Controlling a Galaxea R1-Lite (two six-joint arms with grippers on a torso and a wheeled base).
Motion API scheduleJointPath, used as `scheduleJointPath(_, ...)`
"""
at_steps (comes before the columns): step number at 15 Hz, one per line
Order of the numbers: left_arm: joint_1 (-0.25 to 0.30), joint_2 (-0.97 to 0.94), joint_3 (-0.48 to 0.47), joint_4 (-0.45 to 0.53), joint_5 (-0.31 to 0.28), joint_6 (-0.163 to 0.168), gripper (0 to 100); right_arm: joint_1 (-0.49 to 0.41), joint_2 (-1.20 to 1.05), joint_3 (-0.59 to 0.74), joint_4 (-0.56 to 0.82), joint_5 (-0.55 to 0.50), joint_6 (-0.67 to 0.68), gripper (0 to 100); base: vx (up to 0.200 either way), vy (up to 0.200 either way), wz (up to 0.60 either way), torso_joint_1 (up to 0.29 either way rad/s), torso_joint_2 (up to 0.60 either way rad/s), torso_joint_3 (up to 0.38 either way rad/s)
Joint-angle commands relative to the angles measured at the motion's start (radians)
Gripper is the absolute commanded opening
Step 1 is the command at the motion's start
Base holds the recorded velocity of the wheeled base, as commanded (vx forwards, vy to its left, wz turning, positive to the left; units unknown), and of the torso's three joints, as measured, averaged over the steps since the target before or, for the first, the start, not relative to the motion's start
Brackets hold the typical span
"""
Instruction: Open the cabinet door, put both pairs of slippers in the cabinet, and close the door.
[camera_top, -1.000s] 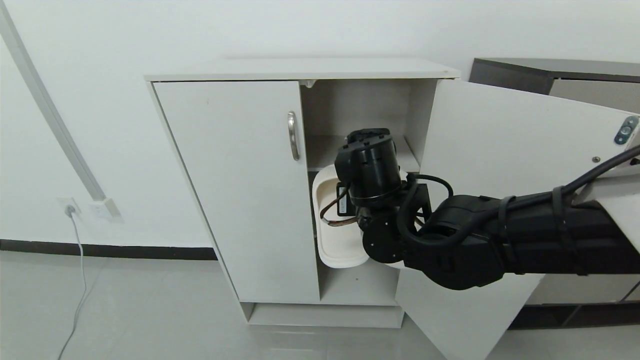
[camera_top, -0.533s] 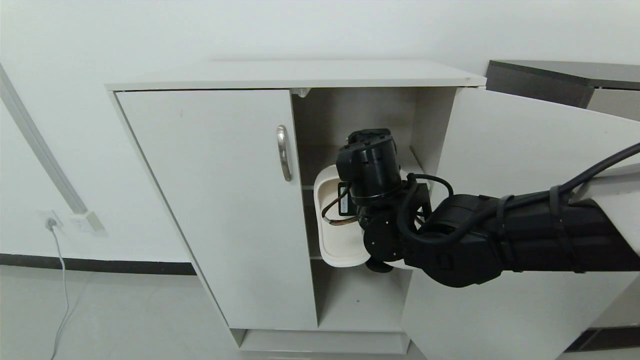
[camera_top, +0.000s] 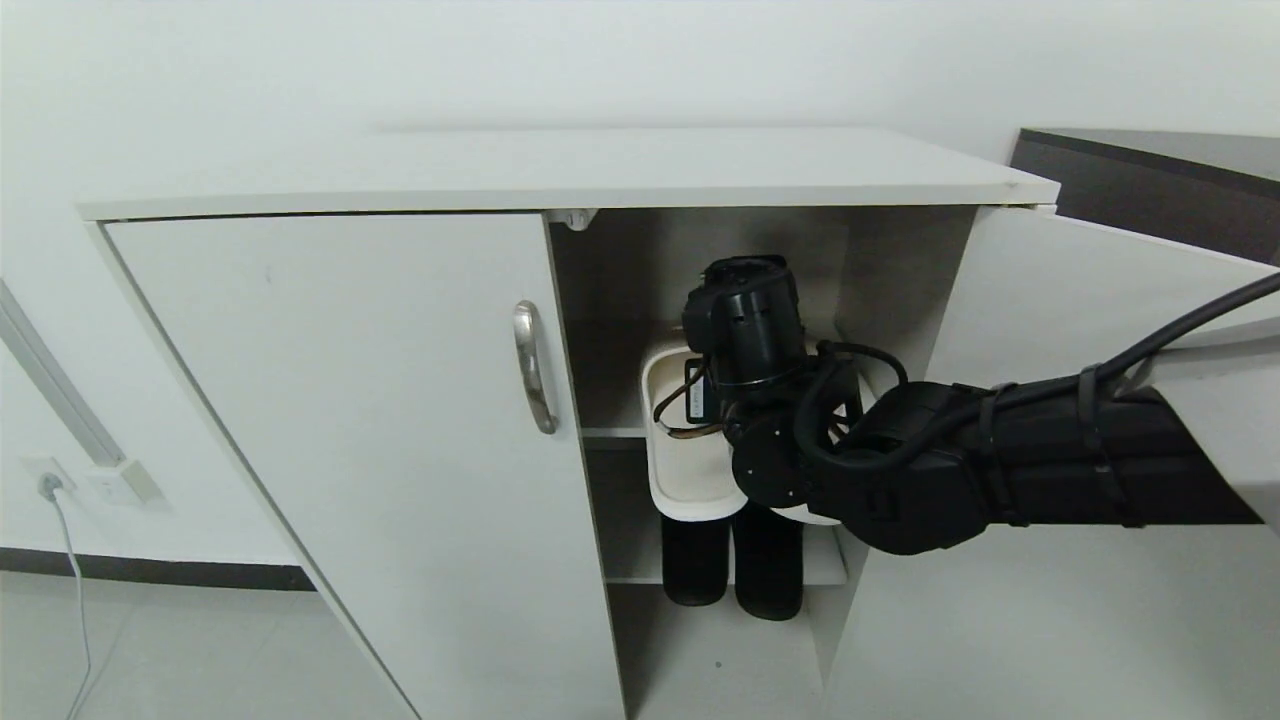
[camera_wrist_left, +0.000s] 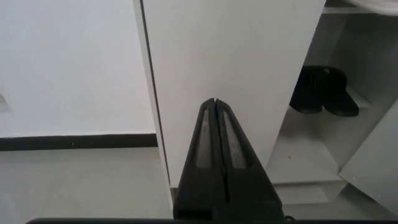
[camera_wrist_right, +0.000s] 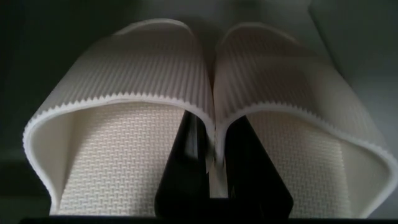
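A: What is held at the cabinet (camera_top: 560, 165)?
B: White slippers (camera_top: 690, 460), above the middle shelf (camera_top: 610, 432); their inner edges are pinched by the right gripper (camera_wrist_right: 211, 143); black slippers (camera_top: 735, 570) are stowed at 6 o'clock.
A: Advice?
B: Soles should be laid flat before release; the left gripper (camera_wrist_left: 214, 124) is pressed closed, empty.

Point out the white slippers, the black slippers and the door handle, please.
white slippers (camera_wrist_right: 124, 68): right wrist view, on the ribbed strap of one slipper.
black slippers (camera_top: 767, 570): head view, on the near end of one slipper.
door handle (camera_top: 533, 368): head view, on the middle of the metal bar.
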Motion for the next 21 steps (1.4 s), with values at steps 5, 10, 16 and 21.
scheduleJointPath(5, 0.0, 0.001, 0.0, 0.0, 0.0, -0.002, 0, -0.028, 0.085, -0.094, 0.001, 0.005, -0.001, 0, 0.0, 0.0, 0.0, 0.0, 0.0, 0.0)
scheduleJointPath(10, 0.0, 0.001, 0.0, 0.0, 0.0, -0.002, 0, -0.07, 0.143, -0.211, 0.073, 0.039, 0.001, 0, 0.0, 0.0, 0.0, 0.0, 0.0, 0.0)
scheduleJointPath(16, 0.0, 0.001, 0.0, 0.0, 0.0, -0.002, 0, -0.12, 0.249, -0.45, 0.234, 0.042, 0.006, 0, 0.0, 0.0, 0.0, 0.0, 0.0, 0.0)
scheduleJointPath(21, 0.0, 0.001, 0.0, 0.0, 0.0, -0.002, 0, -0.124, 0.258, -0.45, 0.234, 0.053, 0.013, 0, 0.0, 0.0, 0.0, 0.0, 0.0, 0.0)
